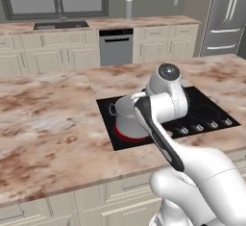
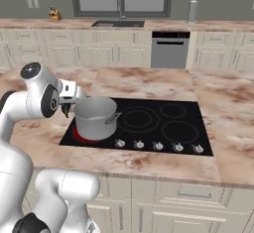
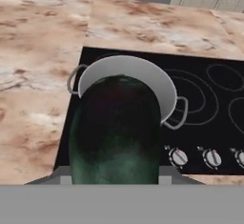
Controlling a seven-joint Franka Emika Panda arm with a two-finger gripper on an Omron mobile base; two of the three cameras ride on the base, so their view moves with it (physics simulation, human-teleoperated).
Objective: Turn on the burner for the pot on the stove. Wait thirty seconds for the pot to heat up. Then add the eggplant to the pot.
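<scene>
Hand view first: the eggplant (image 3: pixel 114 132) fills the lower centre, dark with a greenish sheen, and hides the near wall and most of the inside of the pot (image 3: pixel 143 70). Its lower end is hidden by the grey gripper body. Gripper (image 2: pixel 66 109) is pinched on the eggplant; in the right base view only a dark bit hangs below the hand, just beside the pot's left side, and I can't make out the eggplant there.

Left base view: the forearm crosses in front of the pot (image 1: pixel 126 119), so the gripper and the pot's right half are hidden. A red arc of the burner (image 1: pixel 126 136) shows under the pot's near edge. Right base view shows the same red glow (image 2: pixel 79 137) at the pot's lower left, rest covered by the pot.

Pot sits on the near left zone of the stove (image 2: pixel 163 123), upright, lidless, both loop handles visible from the hand camera. Knobs (image 2: pixel 158 146) run along the stove's front edge, right of the pot; the rightmost is cut off in the hand view.

Room to move: the other ring zones right of the pot are bare, the marble counter (image 2: pixel 144 81) left of and behind the pot is open.
</scene>
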